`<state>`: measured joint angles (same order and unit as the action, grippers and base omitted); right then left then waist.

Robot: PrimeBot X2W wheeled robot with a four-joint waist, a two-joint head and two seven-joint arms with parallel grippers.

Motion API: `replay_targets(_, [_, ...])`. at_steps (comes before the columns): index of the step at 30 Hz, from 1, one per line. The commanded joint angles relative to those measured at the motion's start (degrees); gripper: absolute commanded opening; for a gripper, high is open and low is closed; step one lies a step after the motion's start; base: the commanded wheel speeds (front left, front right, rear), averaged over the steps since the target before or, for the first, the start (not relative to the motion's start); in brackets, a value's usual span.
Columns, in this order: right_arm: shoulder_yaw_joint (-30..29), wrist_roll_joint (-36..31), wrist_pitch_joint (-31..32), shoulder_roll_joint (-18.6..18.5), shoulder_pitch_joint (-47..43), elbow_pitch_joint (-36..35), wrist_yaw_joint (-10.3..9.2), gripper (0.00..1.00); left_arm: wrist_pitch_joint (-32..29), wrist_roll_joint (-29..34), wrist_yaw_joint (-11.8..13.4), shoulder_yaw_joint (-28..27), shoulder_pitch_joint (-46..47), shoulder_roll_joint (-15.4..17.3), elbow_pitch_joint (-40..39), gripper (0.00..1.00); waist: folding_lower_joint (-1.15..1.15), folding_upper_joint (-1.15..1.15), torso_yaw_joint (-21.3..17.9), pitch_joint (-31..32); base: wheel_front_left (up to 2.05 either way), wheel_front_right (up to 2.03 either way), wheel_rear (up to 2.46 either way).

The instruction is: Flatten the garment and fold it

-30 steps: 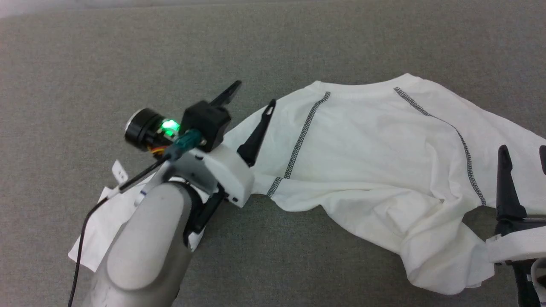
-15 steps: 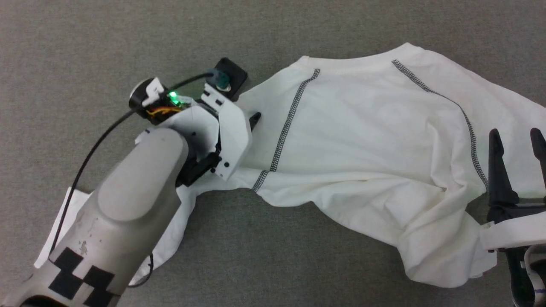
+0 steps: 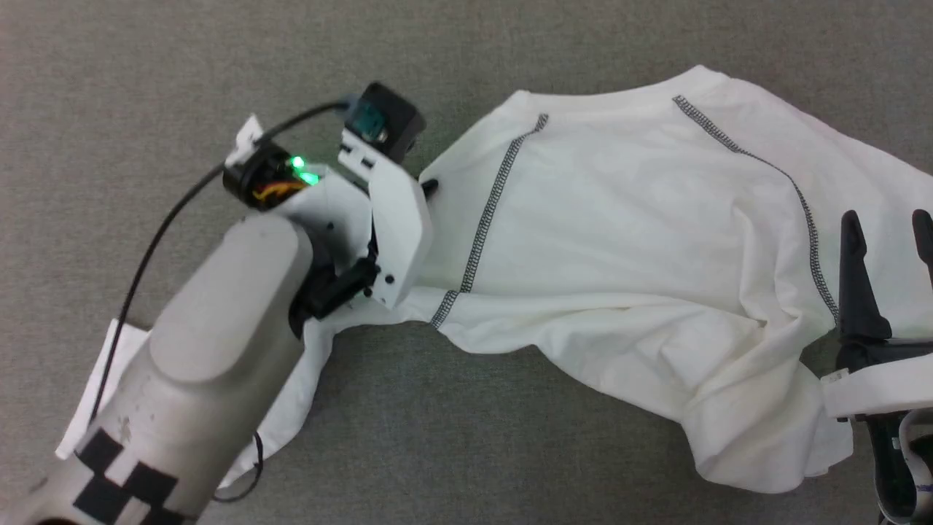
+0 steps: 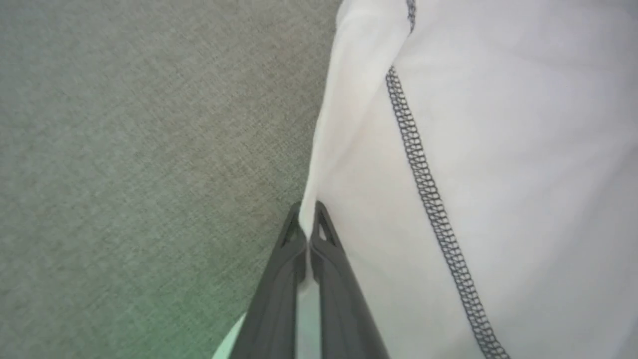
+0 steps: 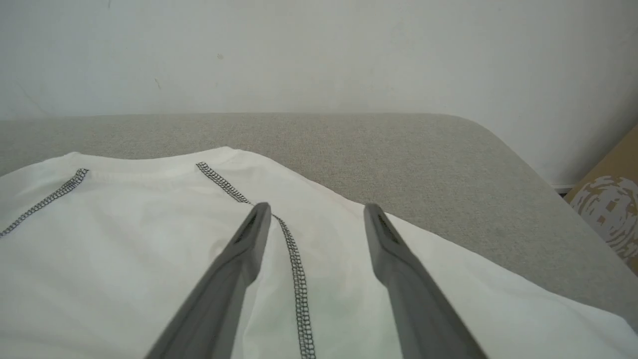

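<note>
1. The left forearm (image 3: 204, 379) is stretching diagonally up the head view.
2. The left gripper (image 4: 309, 219) is pinching the garment's (image 4: 498, 149) edge between closed fingers.
3. The right gripper (image 5: 315, 214) is holding its fingers spread wide, gripping nothing.

You have one white shirt (image 3: 619, 240) on one grey tabletop (image 3: 146, 73), and the shirt carries two grey stitched seams (image 3: 487, 219). You're running two pincers, the left pincer (image 4: 309, 219) and the right pincer (image 3: 887, 219), each with two dark fingers (image 5: 224, 289). Count one green light (image 3: 299, 164) on the left wrist and one cardboard box (image 5: 610, 209).
</note>
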<state>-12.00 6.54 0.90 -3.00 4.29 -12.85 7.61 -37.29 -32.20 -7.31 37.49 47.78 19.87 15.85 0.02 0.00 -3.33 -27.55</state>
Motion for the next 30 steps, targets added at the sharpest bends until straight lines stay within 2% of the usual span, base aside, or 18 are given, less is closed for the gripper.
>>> replay_targets(1, [0.0, -0.1, -0.2, 0.1, 0.6, 0.0, -0.12, 1.0, 0.6, 0.4, 0.4, 1.0, -3.5, 0.3, 1.0, 0.0, -0.02, 0.0, 1.2, 1.6, 0.0, 0.0, 0.0])
replay_targets(7, [0.4, -0.3, 0.1, 0.1, 0.0, 0.3, -0.12, 1.0, 11.3, -1.8, 2.7, -3.3, -11.0, 1.2, -5.2, 0.0, -0.02, 0.0, 2.7, 5.3, 0.0, 0.0, 0.0])
replay_targets(12, [0.3, 0.1, 0.4, 0.1, -1.3, 0.5, -0.12, 1.0, 17.2, -4.6, 8.0, -8.8, -23.1, 5.0, -12.8, 0.0, -0.02, 0.0, 3.2, 6.9, 0.0, 0.0, 0.0])
replay_targets(16, [1.1, -0.2, 1.8, 0.1, -1.6, 0.4, -0.12, 1.0, 19.7, -6.1, 10.7, -11.2, -30.6, 6.7, -18.2, 0.0, -0.02, 0.0, 4.1, 7.0, 0.0, 0.0, 0.0])
replay_targets(21, [5.1, -2.4, 9.1, 0.1, 2.3, 0.4, -0.12, 1.0, 20.2, -6.1, 11.2, -11.4, -32.0, 7.2, -21.8, 0.0, -0.02, 0.0, 5.0, 5.9, 0.0, 0.0, 0.0])
replay_targets(23, [7.3, -2.3, 13.6, -1.8, 5.0, 1.1, -0.12, 1.0, 20.4, -5.9, 11.1, -11.3, -31.2, 7.0, -22.4, 0.0, -0.02, 0.0, 5.1, 5.2, 0.0, 0.0, 0.0])
replay_targets(30, [15.4, 2.8, 31.3, -15.2, 15.7, 4.7, -0.12, 1.0, 20.1, -4.7, 10.2, -10.2, -27.2, 6.3, -23.2, 0.0, -0.02, 0.0, 5.7, 1.0, 0.0, 0.0, 0.0])
